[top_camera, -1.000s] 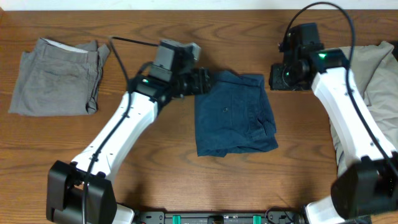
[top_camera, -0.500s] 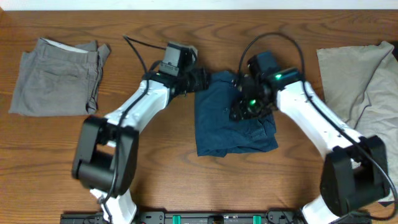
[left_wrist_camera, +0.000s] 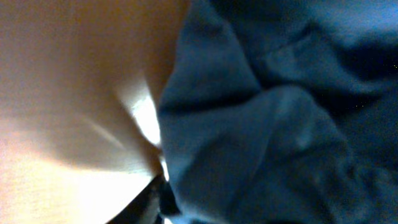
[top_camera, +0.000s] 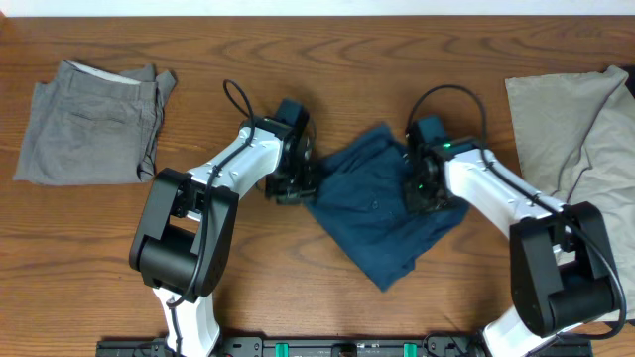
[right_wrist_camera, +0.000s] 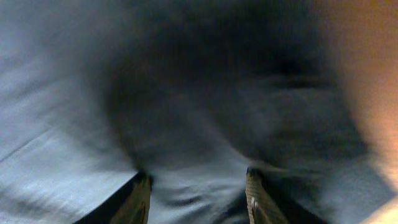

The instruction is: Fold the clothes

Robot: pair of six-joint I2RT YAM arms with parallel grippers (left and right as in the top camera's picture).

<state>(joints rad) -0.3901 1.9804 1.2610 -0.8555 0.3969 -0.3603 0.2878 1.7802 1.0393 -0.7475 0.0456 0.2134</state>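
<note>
**Navy shorts mid-desk, both arms at their edges**

You have the navy shorts [top_camera: 382, 213] lying rumpled and skewed at the middle of the desk [top_camera: 298, 288]. The grey pair [top_camera: 89, 124] is far left and the beige cloth [top_camera: 575, 119] far right. Your left fingers [top_camera: 296, 190] meet the shorts' left edge; their state cannot be told. Your right fingers [right_wrist_camera: 138, 198] stand apart with navy cloth between them; whether they pinch it is unclear.

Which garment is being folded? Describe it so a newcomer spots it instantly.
On the wooden table, look mid-table between the left gripper and right gripper. The navy shorts lie there, rumpled and skewed. They are the only dark blue piece; the grey pair lies far left, the beige cloth far right.
</note>
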